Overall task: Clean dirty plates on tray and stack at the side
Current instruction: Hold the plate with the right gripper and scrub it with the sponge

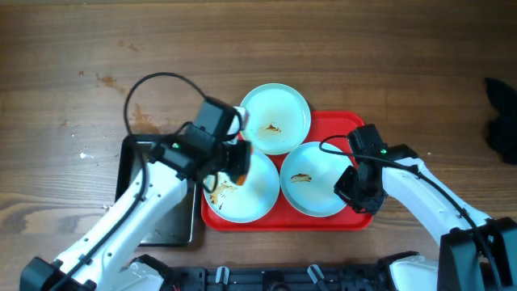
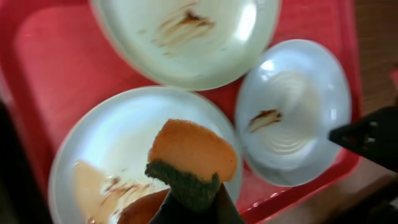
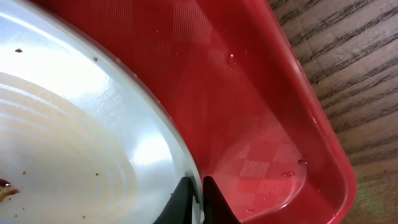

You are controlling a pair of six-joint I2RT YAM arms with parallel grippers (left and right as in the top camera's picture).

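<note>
- The red tray (image 1: pixel 349 125) lies on the wooden counter (image 1: pixel 73 48) and serves as the reference for everything else.
- The far plate (image 1: pixel 275 113) sits at the tray's far edge, its rim overhanging that edge toward the counter; a small brown smear marks its middle.
- The near-left plate (image 1: pixel 250 202) fills the tray's near-left corner, with brown sauce streaked along its left side.
- The near-right plate (image 1: pixel 317 194) lies in the tray's near-right part, touching or just beside the other two, with a short brown streak near its centre.
- The left pincer (image 1: pixel 236 162) hangs over the near-left plate, closed tight on a sponge (image 2: pixel 194 152), which is orange with a dark green scouring side; the sponge is over the plate's far-right part, and I cannot tell whether it touches the plate.
- The right pincer (image 3: pixel 198 194) is at the near-right plate's right rim, just inside the tray's right wall; its fingers are pinched together with the plate's edge between them.
- A black tray (image 1: pixel 166 222) lies on the counter just left of the red tray, partly under the left arm.
- A dark object (image 1: pixel 501 121) sits well right of the tray at the frame's edge.
</note>
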